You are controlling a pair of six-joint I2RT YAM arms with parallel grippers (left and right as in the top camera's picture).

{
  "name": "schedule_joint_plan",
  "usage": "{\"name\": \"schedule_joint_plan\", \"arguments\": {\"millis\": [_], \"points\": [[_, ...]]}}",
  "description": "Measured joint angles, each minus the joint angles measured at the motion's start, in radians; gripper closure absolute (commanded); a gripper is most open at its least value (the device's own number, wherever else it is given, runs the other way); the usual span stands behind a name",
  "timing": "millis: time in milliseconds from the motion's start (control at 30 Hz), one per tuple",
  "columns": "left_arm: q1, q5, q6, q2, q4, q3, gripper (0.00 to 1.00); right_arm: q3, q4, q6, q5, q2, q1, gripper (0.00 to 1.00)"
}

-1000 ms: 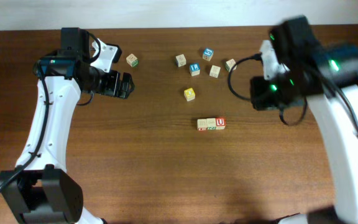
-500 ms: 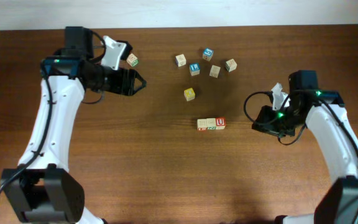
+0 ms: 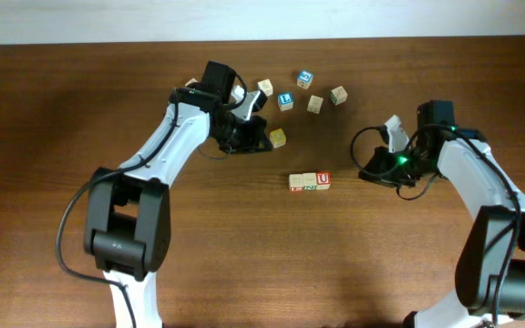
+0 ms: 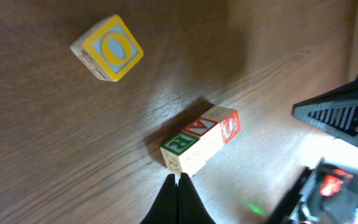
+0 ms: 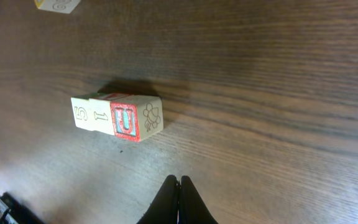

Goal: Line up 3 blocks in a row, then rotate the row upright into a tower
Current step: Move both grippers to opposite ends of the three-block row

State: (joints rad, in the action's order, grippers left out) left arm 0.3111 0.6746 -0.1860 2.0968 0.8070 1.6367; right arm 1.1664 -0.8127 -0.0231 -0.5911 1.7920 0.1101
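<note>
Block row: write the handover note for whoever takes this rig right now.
Left gripper: shut, empty, beside the yellow-faced wooden cube, pointed at the row.
Right gripper: shut, empty, right of the row.
Three small wooden alphabet cubes: touching in one straight row; red-faced U cube at the right-gripper end, green-marked cube at the other.
Done: cannot tell any rotation from here.
To do: rotate the blocks; neither gripper touches them.

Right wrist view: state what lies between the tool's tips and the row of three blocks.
Nothing but bare table: the right wrist view shows only wood grain between the shut right tool and the row of three blocks.
</note>
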Motion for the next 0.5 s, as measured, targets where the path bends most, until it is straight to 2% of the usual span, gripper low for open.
{"name": "schedule_joint_plan", "arguments": {"millis": [100, 233, 500], "points": [[0.000, 0.029, -0.031, 0.042, -0.006, 0.000, 1.00, 0.000, 0.021, -0.018, -0.024, 0.031, 0.000, 0.96], [0.000, 0.068, -0.077, 0.056, -0.095, -0.037, 1.00, 0.000, 0.025, -0.031, -0.036, 0.053, 0.000, 0.96], [0.000, 0.108, -0.242, 0.056, -0.450, -0.301, 1.00, 0.000, 0.047, -0.029, -0.039, 0.063, 0.000, 0.96]]}}
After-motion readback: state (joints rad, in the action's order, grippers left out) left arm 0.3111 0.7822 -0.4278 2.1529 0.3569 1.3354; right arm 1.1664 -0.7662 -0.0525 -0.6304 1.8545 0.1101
